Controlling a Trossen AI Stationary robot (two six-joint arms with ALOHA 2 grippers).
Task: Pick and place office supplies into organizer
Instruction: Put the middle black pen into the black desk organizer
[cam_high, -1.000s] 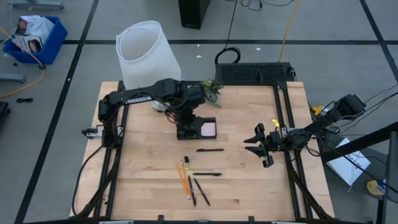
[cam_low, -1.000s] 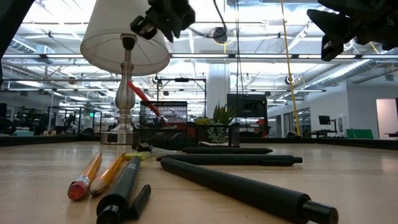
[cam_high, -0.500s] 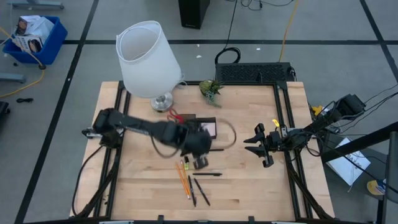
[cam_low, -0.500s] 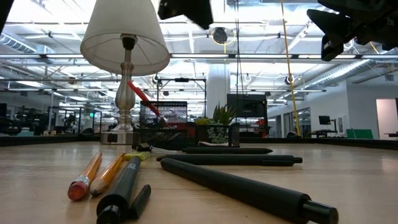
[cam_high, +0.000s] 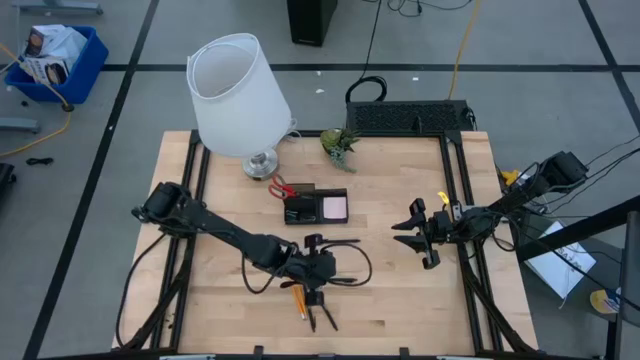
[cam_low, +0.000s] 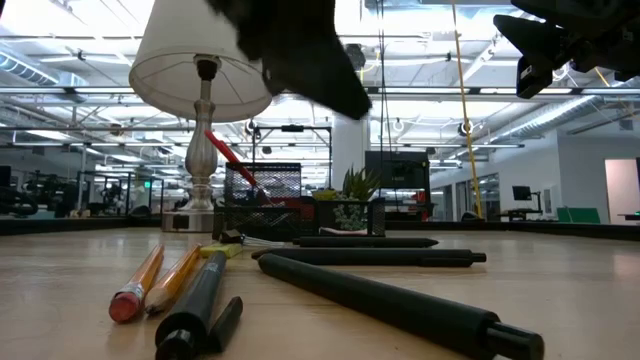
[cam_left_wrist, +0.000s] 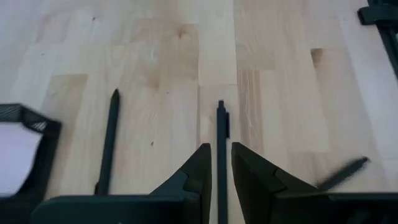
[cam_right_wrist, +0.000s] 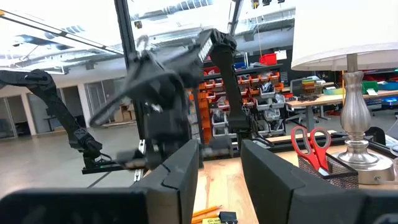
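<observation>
Near the front edge of the desk (cam_high: 420, 310), well short of the organizer (cam_high: 315, 207), the left gripper (cam_high: 313, 291) hangs over the loose cluster of pens and pencils. Its wrist view shows the jaws drawn narrow, with a black pen (cam_left_wrist: 221, 134) running straight through the slim gap between the fingertips (cam_left_wrist: 202, 163); whether they actually touch the pen cannot be told. A second pen (cam_left_wrist: 109, 140) lies parallel, just beside it on the organizer's side, and the orange pencils (cam_high: 296, 285) lie close against the gripper.

The main risk, as I judge it, is the tight crowding. With so little gap, a fingertip could land on top of the pen and roll it instead of straddling it, or nudge a neighbouring pen or pencil away from the organizer. A grip far from the pen's middle would let it tilt and slip on the way over.

From table height the supplies look slim, smooth and round: long matte black pens (cam_low: 390, 302), and pencils (cam_low: 135, 285) with pink eraser ends, all lying flat. Red-handled scissors (cam_high: 281, 187) already stand at the organizer's lamp-side end, with a pink sticky-note pad (cam_high: 334, 207) in one compartment.

The right gripper (cam_high: 420, 236) waits off to the organizer's right, jaws parted and holding nothing.
</observation>
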